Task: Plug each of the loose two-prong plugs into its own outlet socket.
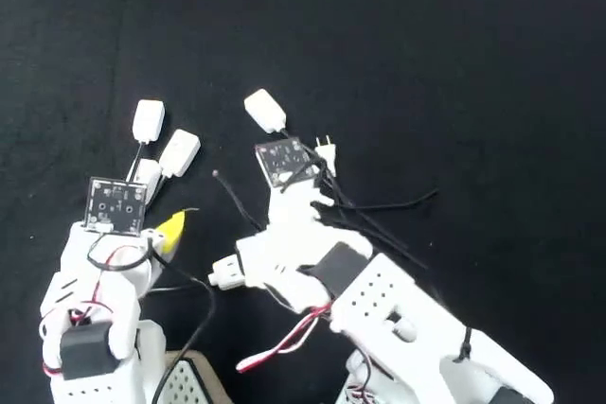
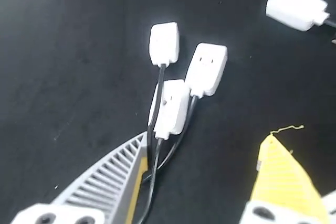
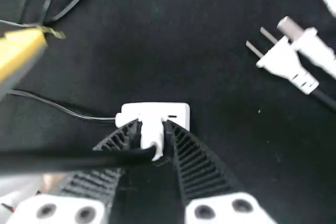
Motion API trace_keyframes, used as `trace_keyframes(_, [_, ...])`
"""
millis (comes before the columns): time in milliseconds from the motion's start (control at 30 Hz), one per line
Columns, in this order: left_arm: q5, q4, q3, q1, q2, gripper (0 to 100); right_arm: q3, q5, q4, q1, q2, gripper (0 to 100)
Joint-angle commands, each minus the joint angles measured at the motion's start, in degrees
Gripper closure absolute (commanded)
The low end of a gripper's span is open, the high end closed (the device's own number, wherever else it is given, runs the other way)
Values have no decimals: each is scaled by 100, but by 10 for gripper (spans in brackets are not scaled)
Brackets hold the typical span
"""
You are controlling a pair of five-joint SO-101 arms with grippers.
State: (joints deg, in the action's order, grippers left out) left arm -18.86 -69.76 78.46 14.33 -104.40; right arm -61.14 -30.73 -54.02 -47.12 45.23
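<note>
right gripper (image 3: 152, 127) clamps a plug (image 3: 151, 141) against its socket (image 3: 177, 111), seemingly seating it; left gripper (image 2: 207, 139) gapes. next: release, fetch loose plug (image 3: 286, 62).

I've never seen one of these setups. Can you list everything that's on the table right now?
Table: one, black, under everything.
Sockets: five in the high view, white, black cords; three bunched together, a lone socket apart toward the middle, one at the right gripper.
Loose plugs: two, white, two prongs each, lying free near the lone socket.
Held plug: one, white, pressed against a socket.
Left pincer: one, open, grey and yellow fingers.
Right pincer: one, shut on the held plug.
</note>
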Motion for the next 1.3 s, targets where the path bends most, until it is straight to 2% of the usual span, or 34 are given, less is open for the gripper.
trace_keyframes(0, [-44, 396, 242, 382, -18, 672, -171, -220, 343, -79, -4, 987])
trace_keyframes(233, [-53, 958, 919, 673, -18, 672, -655, -369, 932, -105, -13, 987])
trace_keyframes(500, [-53, 967, 963, 664, -18, 672, -716, -308, 932, -79, -22, 987])
trace_keyframes(633, [-53, 967, 963, 664, -18, 672, -760, -35, 923, -62, -22, 987])
trace_keyframes(767, [-53, 967, 971, 673, -18, 672, -822, 237, 923, 308, -22, 987])
trace_keyframes(1267, [-53, 967, 971, 664, -18, 672, -1138, 255, 1345, 378, -22, 987])
